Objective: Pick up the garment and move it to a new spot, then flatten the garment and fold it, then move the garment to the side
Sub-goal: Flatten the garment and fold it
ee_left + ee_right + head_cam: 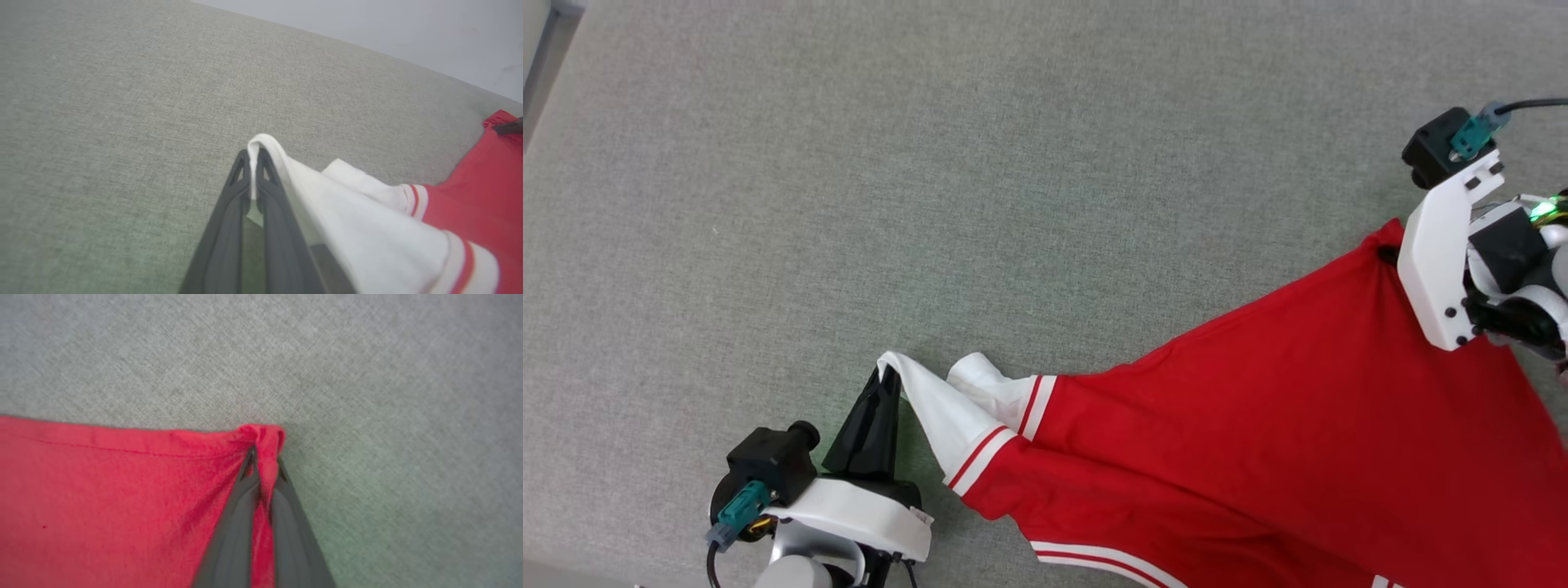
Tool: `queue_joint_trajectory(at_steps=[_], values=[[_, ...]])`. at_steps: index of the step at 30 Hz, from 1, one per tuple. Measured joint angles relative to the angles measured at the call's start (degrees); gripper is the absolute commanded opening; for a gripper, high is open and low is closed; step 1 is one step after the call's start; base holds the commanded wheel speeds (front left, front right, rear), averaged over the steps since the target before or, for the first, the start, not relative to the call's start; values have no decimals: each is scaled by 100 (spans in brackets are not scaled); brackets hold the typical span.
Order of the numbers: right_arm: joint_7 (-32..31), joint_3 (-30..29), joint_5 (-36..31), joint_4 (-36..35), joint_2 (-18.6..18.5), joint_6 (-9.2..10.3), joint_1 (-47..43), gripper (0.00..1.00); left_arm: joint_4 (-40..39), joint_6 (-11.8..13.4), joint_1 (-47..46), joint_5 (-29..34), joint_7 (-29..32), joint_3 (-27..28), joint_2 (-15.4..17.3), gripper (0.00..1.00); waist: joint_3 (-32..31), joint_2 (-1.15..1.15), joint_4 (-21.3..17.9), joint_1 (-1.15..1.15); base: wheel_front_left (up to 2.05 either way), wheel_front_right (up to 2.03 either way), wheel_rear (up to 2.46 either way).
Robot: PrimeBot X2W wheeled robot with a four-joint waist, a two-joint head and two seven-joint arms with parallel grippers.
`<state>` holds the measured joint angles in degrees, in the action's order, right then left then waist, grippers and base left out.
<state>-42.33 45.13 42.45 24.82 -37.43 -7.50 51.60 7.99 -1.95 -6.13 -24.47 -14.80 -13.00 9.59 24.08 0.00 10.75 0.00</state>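
The garment [1258,425] stretches across the grey surface [931,163], near right. The left gripper [888,377] pinches its white sleeve [939,416] tip; the right gripper [264,457] clamps a red hem corner [265,435], far right.

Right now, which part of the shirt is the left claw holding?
On the grey woven surface, the red jersey shirt stretches toward the robot's left. The left claw pinches the tip of the white sleeve, not the crumpled part of the same sleeve beside it.
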Motion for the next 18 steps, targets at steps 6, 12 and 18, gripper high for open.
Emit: queue_joint_trajectory(at_steps=[6,12,18], values=[[689,175,271,-7,33,0,3,0,32,10,97,29,-1,25,124,0,-322,0,-124,0,0,0,0],[1500,169,500,-293,-122,-1,-3,0,-233,32,91,109,94,68,372,0,-754,0,-283,0,0,0,0],[2270,-151,612,-625,-234,-1,-259,0,-733,56,-113,176,226,147,602,0,-1217,0,-459,0,0,0,0]])
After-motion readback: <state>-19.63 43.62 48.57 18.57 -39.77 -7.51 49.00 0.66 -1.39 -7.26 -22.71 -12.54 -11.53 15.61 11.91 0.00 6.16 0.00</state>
